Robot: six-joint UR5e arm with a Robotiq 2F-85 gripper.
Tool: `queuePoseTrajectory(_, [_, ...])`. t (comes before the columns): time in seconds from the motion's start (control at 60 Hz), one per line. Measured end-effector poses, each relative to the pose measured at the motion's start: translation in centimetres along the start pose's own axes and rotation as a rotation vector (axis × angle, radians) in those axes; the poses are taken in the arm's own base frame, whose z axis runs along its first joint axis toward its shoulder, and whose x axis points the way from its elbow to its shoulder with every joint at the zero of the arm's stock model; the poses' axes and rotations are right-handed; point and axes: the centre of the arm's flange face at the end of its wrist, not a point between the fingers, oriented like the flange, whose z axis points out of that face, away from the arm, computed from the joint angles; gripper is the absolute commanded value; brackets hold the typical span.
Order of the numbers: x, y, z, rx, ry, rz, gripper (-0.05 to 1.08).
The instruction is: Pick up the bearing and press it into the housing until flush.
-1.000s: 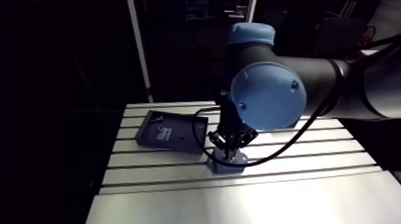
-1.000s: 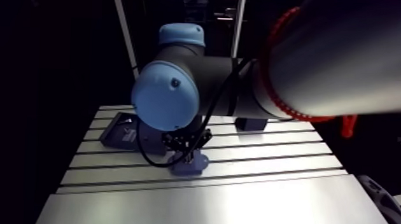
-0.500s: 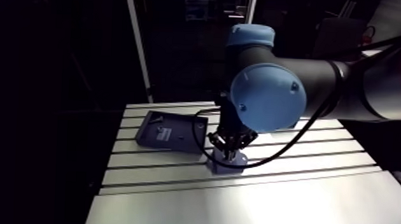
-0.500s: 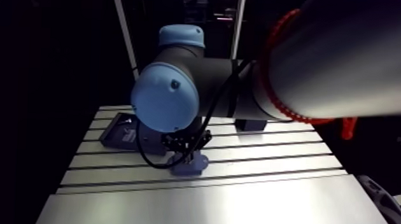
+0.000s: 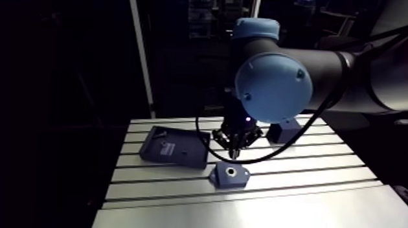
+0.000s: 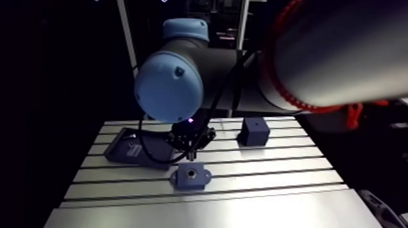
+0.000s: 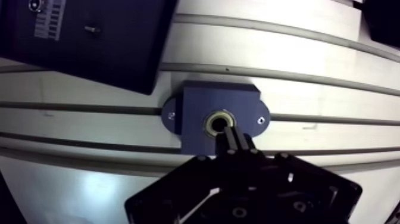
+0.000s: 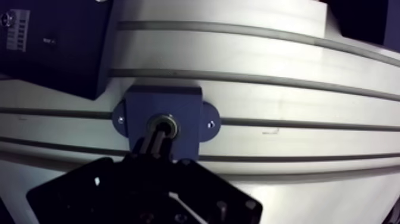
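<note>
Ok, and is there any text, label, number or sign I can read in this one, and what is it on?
Nothing legible.
Pale label on the dark flat plate: rows of print, too small and blurred to read.
Blue housing: no marking seen.
Dark block: no marking seen.

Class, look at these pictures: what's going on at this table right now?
One robot arm's pincer hangs shut and empty just above the blue housing on the slotted table. The bearing already sits in the housing's bore, seemingly about flush. A flat dark plate lies beside it.
</note>
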Motion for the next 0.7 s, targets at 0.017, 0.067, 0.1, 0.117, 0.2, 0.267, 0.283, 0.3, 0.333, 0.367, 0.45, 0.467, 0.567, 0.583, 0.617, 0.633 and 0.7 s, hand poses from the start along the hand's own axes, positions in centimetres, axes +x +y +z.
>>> queuePoseTrajectory(0.017, [0.0, 0.0, -0.2, 0.0, 0.0, 0.0, 0.03])
queuePoseTrajectory(0.067, [0.0, 0.0, -0.8, 0.0, -0.006, 0.0, 0.0])
queuePoseTrajectory(0.1, [0.0, 0.0, -1.2, 0.001, -0.016, 0.0, 0.0])
queuePoseTrajectory(0.117, [0.0, 0.0, -1.4, 0.001, -0.023, 0.0, 0.0])
queuePoseTrajectory(0.2, [0.0, 0.1, -2.8, 0.006, -0.082, 0.001, 0.0])
queuePoseTrajectory(0.267, [0.2, 0.2, -4.3, 0.01, -0.116, 0.002, 0.0])
queuePoseTrajectory(0.283, [0.2, 0.2, -4.6, 0.01, -0.12, 0.003, 0.0])
queuePoseTrajectory(0.3, [0.3, 0.2, -5.0, 0.01, -0.122, 0.003, 0.0])
queuePoseTrajectory(0.333, [0.4, 0.3, -5.9, 0.01, -0.125, 0.004, 0.0])
queuePoseTrajectory(0.367, [0.5, 0.3, -6.8, 0.01, -0.123, 0.005, 0.0])
queuePoseTrajectory(0.45, [0.7, 0.4, -8.4, 0.008, -0.114, 0.006, 0.0])
queuePoseTrajectory(0.467, [0.8, 0.4, -8.8, 0.007, -0.112, 0.006, 0.0])
queuePoseTrajectory(0.567, [1.0, 0.5, -10.6, 0.005, -0.098, 0.008, 0.0])
queuePoseTrajectory(0.583, [1.1, 0.5, -11.0, 0.004, -0.095, 0.008, 0.0])
queuePoseTrajectory(0.617, [1.2, 0.5, -11.6, 0.003, -0.089, 0.008, 0.0])
queuePoseTrajectory(0.633, [1.2, 0.6, -11.9, 0.003, -0.085, 0.008, 0.0])
queuePoseTrajectory(0.7, [1.5, 0.6, -13.8, 0.0, -0.068, 0.008, 0.0])
